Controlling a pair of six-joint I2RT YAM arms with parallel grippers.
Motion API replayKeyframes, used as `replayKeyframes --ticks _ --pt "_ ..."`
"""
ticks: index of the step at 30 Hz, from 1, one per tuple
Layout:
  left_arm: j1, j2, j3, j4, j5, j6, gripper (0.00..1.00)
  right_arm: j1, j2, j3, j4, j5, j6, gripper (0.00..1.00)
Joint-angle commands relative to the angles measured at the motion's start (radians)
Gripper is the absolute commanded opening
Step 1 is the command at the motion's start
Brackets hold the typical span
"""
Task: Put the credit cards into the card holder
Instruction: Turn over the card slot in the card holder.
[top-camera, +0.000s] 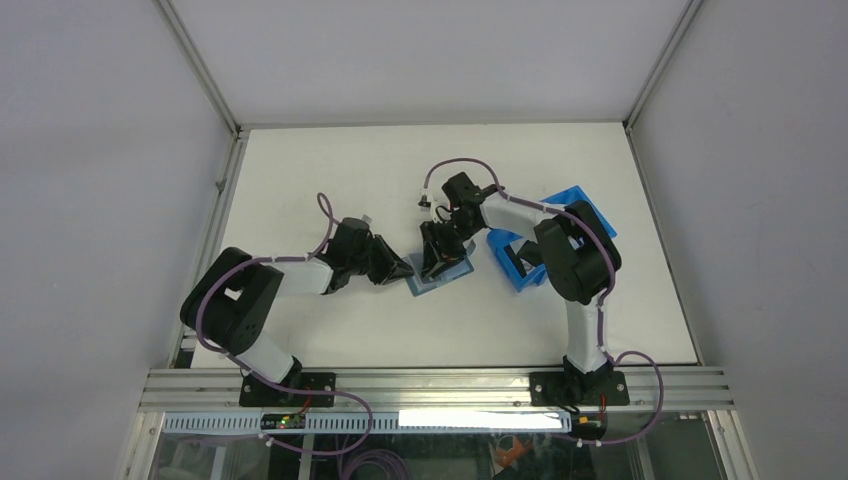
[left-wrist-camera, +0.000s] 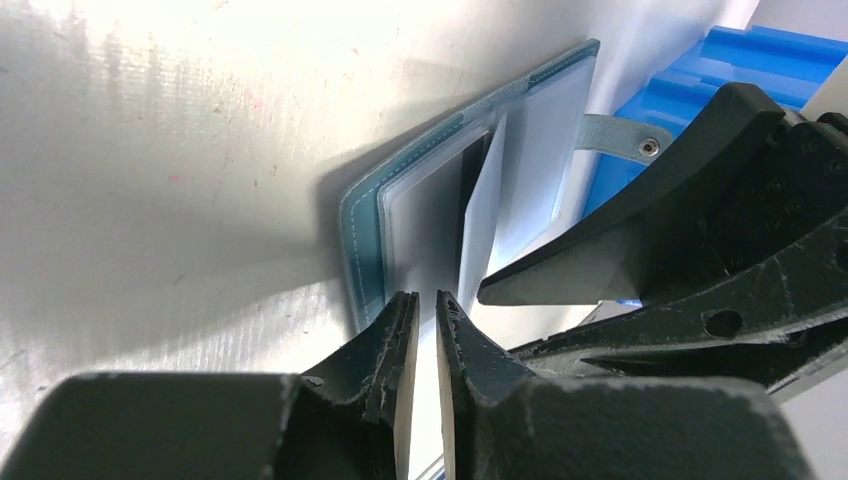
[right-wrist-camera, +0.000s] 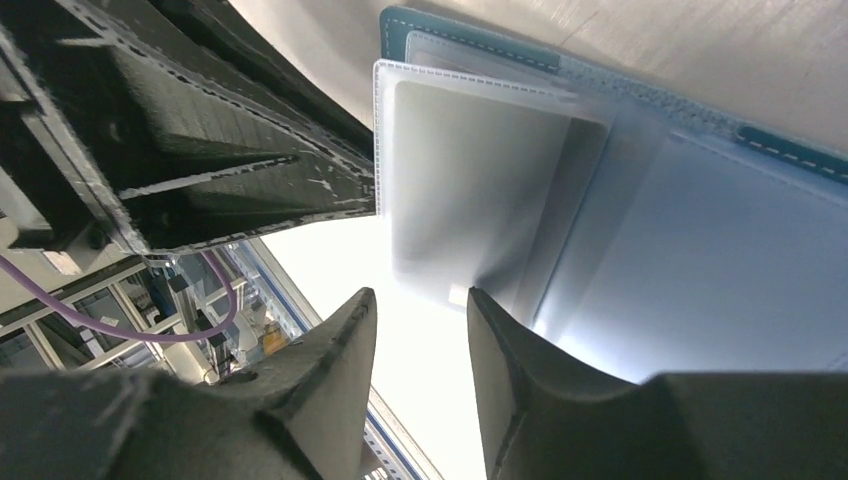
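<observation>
Holder one, card one (pale)

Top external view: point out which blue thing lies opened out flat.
The teal card holder, spread open with its pale pockets facing up. The other one, the bright-blue bin to its right, is a larger ribbed plastic container, not a folding wallet.

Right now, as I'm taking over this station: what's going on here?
The open teal card holder lies mid-table. The left gripper seems to pinch its near edge. The right gripper hovers at the pockets, jaws apart, gripping nothing. What looks like a pale card stands tilted between the pockets, not fully in. The blue bin sits further right.
</observation>
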Motion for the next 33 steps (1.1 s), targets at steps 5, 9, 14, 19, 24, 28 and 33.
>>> replayKeyframes --ticks 5,9,14,19,24,28,33 --pt "0.015 -0.087 -0.015 0.008 -0.004 -0.006 0.14 0.008 -0.010 0.057 -0.044 0.145 -0.051 0.39" --pt "0.018 -0.114 -0.032 -0.013 -0.020 0.002 0.13 0.017 -0.036 0.062 -0.057 0.211 -0.097 0.37" --pt "0.025 -0.142 -0.031 -0.050 -0.028 0.025 0.13 0.049 -0.045 0.061 -0.068 0.273 -0.128 0.25" --pt "0.025 -0.189 -0.022 -0.110 -0.045 0.052 0.13 0.062 -0.040 0.075 -0.082 0.277 -0.137 0.23" --pt "0.025 -0.186 -0.031 -0.056 -0.009 0.042 0.13 0.064 -0.041 0.083 -0.098 0.198 -0.162 0.22" --pt "0.025 -0.198 -0.048 0.018 0.000 0.030 0.13 0.048 -0.087 0.138 -0.198 0.123 -0.275 0.27" --pt "0.031 -0.367 0.008 -0.107 -0.022 0.182 0.16 -0.059 -0.224 0.224 -0.401 -0.110 -0.515 0.37"
